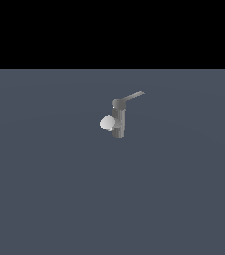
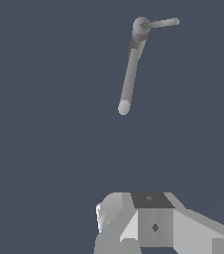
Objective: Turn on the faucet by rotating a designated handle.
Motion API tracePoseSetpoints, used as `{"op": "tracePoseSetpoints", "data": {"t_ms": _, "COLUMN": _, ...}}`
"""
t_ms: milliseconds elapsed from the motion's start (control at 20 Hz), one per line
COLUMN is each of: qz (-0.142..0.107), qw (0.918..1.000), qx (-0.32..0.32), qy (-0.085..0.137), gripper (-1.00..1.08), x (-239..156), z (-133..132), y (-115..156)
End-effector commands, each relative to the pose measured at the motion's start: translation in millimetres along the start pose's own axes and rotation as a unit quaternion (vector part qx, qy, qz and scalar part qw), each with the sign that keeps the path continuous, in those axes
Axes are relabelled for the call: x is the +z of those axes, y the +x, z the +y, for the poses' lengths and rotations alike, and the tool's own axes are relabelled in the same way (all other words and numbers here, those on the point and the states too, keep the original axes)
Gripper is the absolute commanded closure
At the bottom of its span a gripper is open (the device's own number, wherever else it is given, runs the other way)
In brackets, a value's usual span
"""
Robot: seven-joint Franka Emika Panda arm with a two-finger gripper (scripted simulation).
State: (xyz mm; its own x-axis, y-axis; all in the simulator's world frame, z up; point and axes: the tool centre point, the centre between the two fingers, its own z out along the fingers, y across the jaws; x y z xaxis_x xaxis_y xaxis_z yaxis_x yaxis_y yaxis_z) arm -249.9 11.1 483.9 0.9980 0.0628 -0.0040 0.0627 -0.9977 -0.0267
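The faucet (image 1: 118, 122) stands alone on a plain slate-grey floor (image 1: 45, 199), and its handle (image 1: 133, 95) juts from the post's top, long axis slanting up and away from the pale spout end (image 1: 107, 122). In the wrist view the handle (image 2: 159, 23) lies well ahead of the gripper (image 2: 151, 225), untouched; whether the jaws are open I cannot tell. Nothing crowds the faucet

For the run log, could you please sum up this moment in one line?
phase: approach | faucet: upright, untouched | handle: angled up, toward exterior view's right | tool: away from faucet, holding nothing, state unclear
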Motion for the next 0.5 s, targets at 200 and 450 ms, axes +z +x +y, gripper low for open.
{"op": "tracePoseSetpoints", "data": {"t_ms": 200, "qz": 0.000, "qw": 1.0000, "qx": 0.005, "qy": 0.000, "gripper": 1.08, "x": 1.7, "z": -1.2, "y": 2.1}}
{"op": "tracePoseSetpoints", "data": {"t_ms": 450, "qz": 0.000, "qw": 0.9997, "qx": 0.024, "qy": 0.000, "gripper": 1.08, "x": 8.5, "z": -5.9, "y": 10.7}}
